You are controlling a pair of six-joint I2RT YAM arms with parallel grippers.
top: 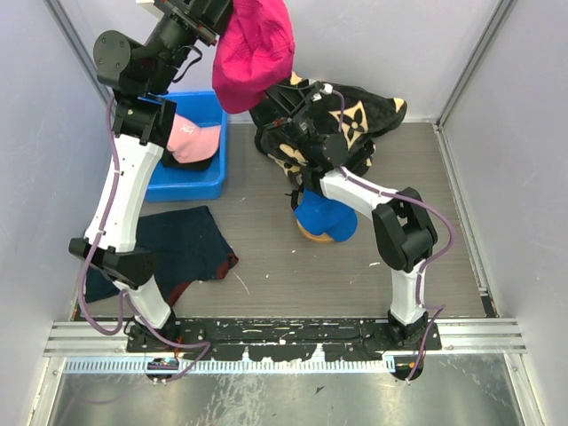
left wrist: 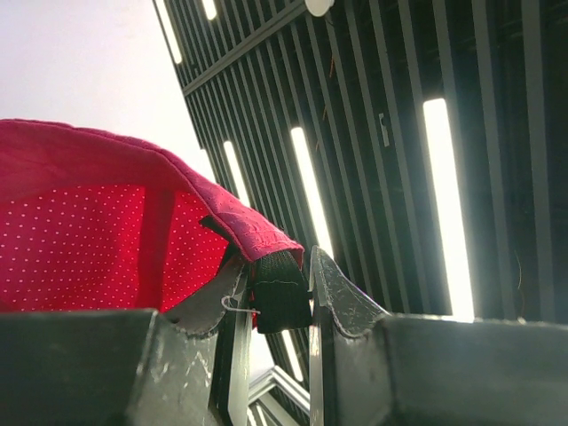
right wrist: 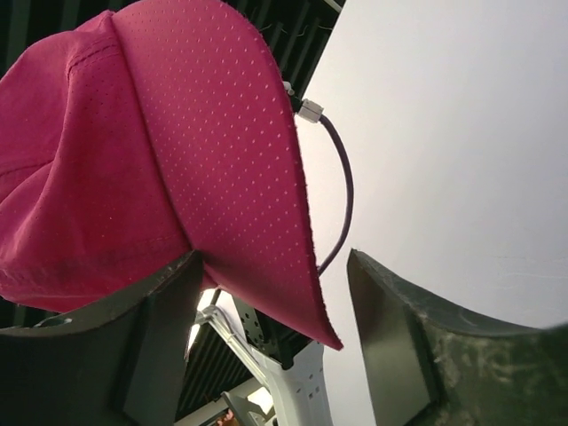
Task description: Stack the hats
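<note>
**Asker:** Where is the magenta cap right now?

**Me:** Up in the air over the far side of the table, well clear of everything lying on it. It hangs from my left pincer with the brim pointing down.

**Asker:** So the left pincer has it?

**Me:** Yes. Both fingers are clamped on the black strap at the cap's edge, with the strap pinched flat between them. The red dotted lining of the cap shows just beside the grip.

**Asker:** And your right pincer?

**Me:** My right pincer points up beneath the cap with its fingers standing wide apart and gripping nothing. The brim hangs down into the gap between them. The soft crown touches one finger, and the other finger stands apart from the brim.

**Asker:** What about the other caps?

**Me:** The blue cap sits on the table under my right forearm, just in front of the black plush bundle with the tan flower marks. The pink cap lies in the blue bin at the far left, and my left arm hides part of it.

**Asker:** Anything else down there?

**Me:** A dark cloth lies flat on the table near the base of my left arm, on the near side of the bin.
</note>
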